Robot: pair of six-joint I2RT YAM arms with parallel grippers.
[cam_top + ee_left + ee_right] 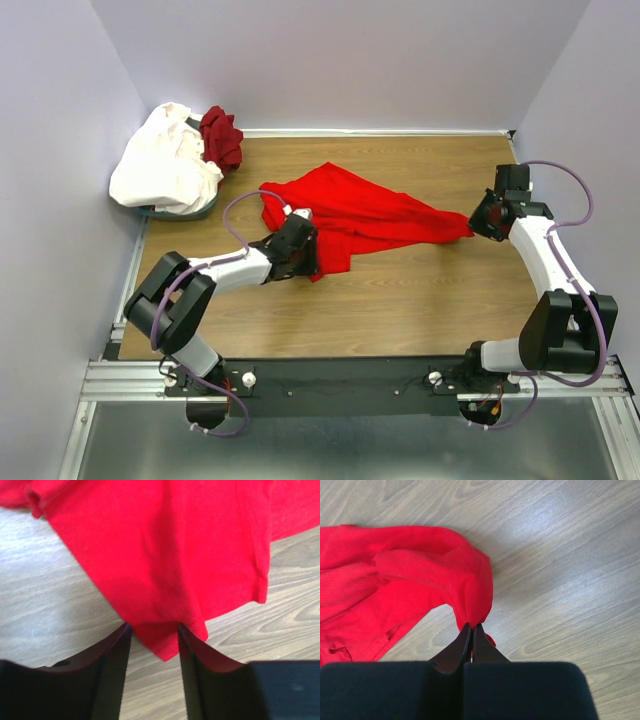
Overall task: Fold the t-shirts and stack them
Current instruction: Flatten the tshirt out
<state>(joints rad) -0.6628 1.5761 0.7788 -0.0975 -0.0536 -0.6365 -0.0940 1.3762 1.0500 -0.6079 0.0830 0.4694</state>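
Across the wooden table (420, 300), the bright red cloth t-shirt (370, 215) lies rumpled. The right gripper (471, 626) clamps its right tip. The left gripper (154, 626) straddles a hem corner, jaws apart, apparently not pinching. A white cloth t-shirt (165, 165) and a maroon cloth t-shirt (222, 135) sit far-left.

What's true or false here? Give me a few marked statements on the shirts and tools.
1. The right tool is shut on an edge of the red t-shirt. True.
2. The left tool is shut on nothing. False: its fingers stand apart, with a corner of the red t-shirt between them.
3. The white t-shirt lies folded on the red one. False: it is bunched at the far left, beside the maroon t-shirt.
4. The red t-shirt lies unfolded between both tools. True.
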